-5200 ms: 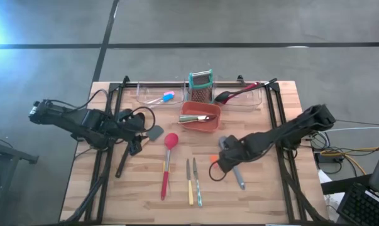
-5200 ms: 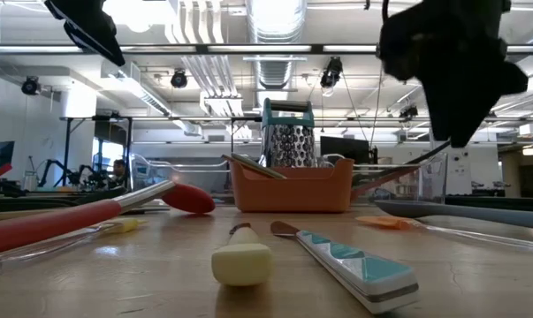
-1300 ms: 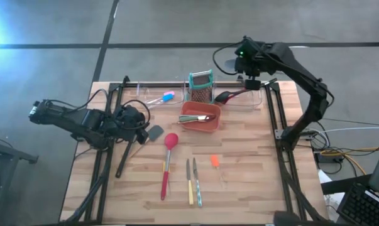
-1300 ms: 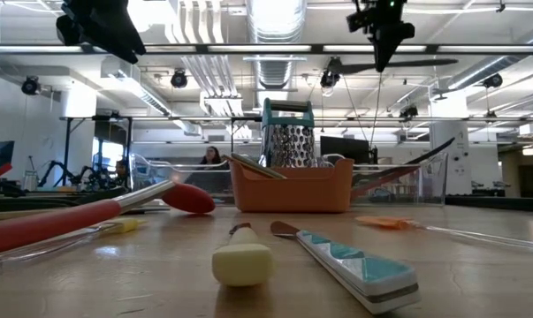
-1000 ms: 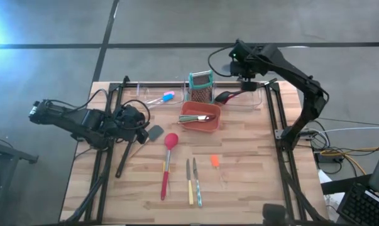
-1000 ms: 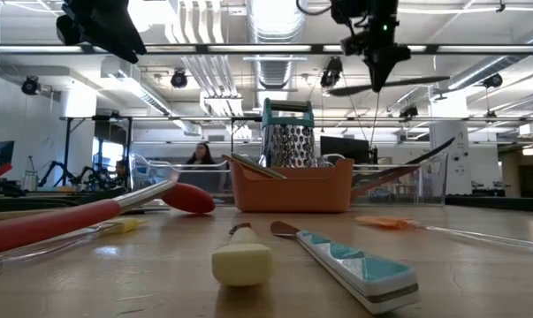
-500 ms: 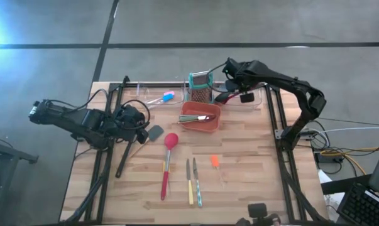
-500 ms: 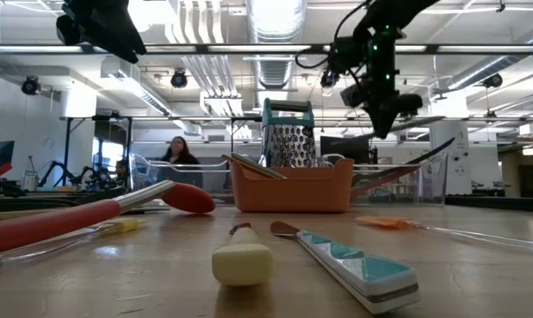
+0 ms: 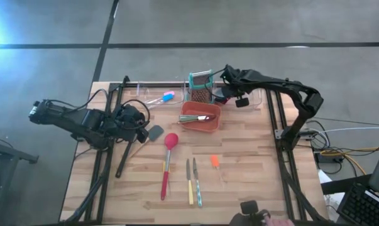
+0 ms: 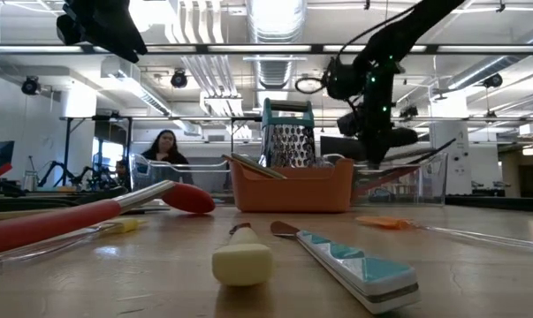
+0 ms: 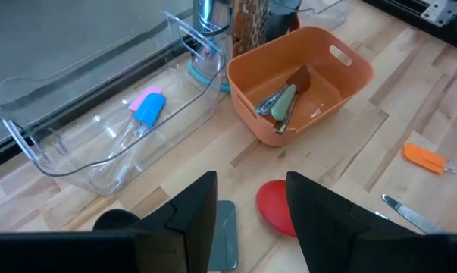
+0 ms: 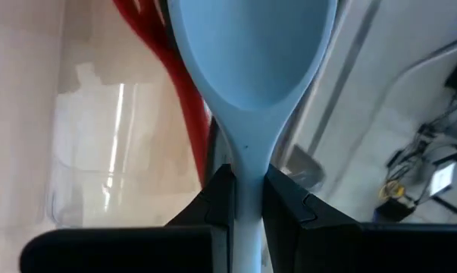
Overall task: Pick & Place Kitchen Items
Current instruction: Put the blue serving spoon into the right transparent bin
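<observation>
My right gripper [image 9: 235, 95] hangs over the clear tray [image 9: 255, 99] at the table's far right, shut on a pale grey-blue spoon [image 12: 255, 53]. A red-handled utensil [image 12: 160, 53] lies in that tray below it. My left gripper [image 11: 251, 212] is raised over the table's left side, open, with a grey spatula [image 9: 154, 133] and a red spoon [image 9: 170, 141] on the wood beneath. Two knives [image 9: 193, 183] and an orange scraper [image 9: 214, 161] lie flat nearer the front. Blue and pink scrapers [image 9: 166, 96] rest in the left clear tray. My right gripper pinches the spoon's neck [image 12: 247, 163], just behind the bowl, between its two fingers [image 12: 220, 199]. The fingers come from above, pointing steeply down, and lie across the handle. The spoon sits about level, lifted clear above the tray, as the low view [image 10: 397, 135] shows.
The orange bin [image 9: 200, 117] with utensils inside stands at the far middle, the teal-framed grater [image 9: 200, 86] right behind it. Black frame rails [image 9: 274, 119] run along both table sides. A person [image 10: 164, 146] is in the room behind.
My right gripper has come down from high above the far edge toward the right clear tray, drifting slightly toward the table's left and rolling about its axis. The spoon, picked up from the table before that, has stayed pinched and roughly level. A person in the room behind has walked across.
</observation>
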